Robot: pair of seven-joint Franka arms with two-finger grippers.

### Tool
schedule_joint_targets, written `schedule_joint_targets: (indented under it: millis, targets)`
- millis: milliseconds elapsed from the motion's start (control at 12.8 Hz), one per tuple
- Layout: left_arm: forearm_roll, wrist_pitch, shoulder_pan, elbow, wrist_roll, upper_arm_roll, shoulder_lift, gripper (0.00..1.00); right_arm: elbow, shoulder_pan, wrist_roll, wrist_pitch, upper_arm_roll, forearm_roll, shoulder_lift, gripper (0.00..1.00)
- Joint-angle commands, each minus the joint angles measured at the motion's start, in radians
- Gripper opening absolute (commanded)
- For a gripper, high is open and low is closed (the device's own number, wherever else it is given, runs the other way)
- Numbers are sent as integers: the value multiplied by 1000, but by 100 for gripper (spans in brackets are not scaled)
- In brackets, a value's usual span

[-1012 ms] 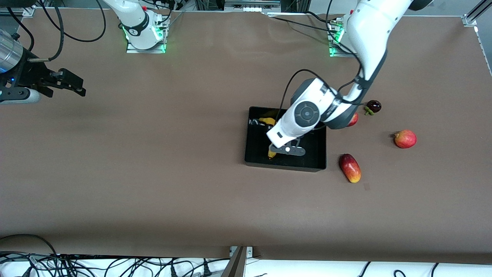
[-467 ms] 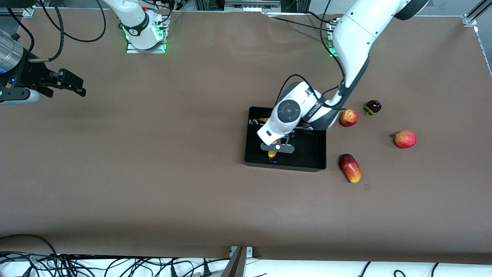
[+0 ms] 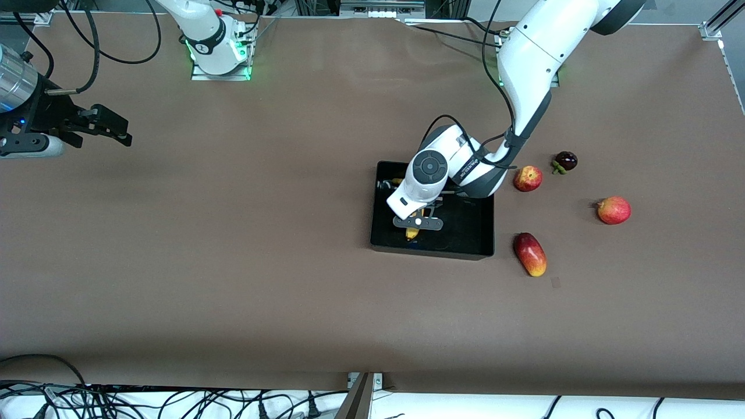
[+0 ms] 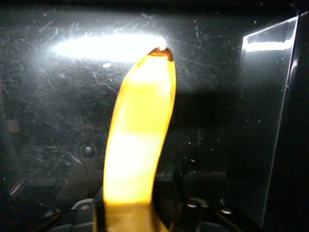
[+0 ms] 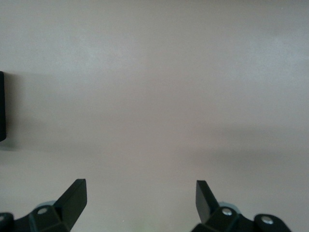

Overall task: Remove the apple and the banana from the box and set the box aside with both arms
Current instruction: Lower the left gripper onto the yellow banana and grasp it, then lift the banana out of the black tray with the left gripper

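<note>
The black box lies mid-table toward the left arm's end. My left gripper is down inside it, closing on the yellow banana. In the left wrist view the banana runs out from between the fingers over the box's glossy floor. The red apple with yellow patches sits on the table beside the box, toward the left arm's end. My right gripper waits open and empty over bare table at the right arm's end; the right wrist view shows its spread gripper.
A red-yellow mango-like fruit lies beside the box's near corner. A dark purple fruit and another red round fruit sit toward the left arm's end. Cables run along the table's near edge.
My left arm has moved down to the banana inside the box, uncovering the apple. The right arm has stayed still.
</note>
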Motion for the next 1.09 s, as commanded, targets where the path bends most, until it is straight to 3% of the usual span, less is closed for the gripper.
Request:
schedule_joint_targets:
  millis: [0,623,778,1012]
  targets:
    - [22,-7,1,-3,-26,1,-12,2,16,-9,13,-9,14,-14,5,100]
    - [9,-240,33,17,-18,-18,-217,7,17,-8,13,-9,17,-12,5,100]
    - [10,-327,79,59,11,-21,-252,8,17,-8,13,-9,15,-12,5,100]
    - [13,-569,235,171,283,-18,-265,9,17,-8,13,-9,15,-11,5,100]
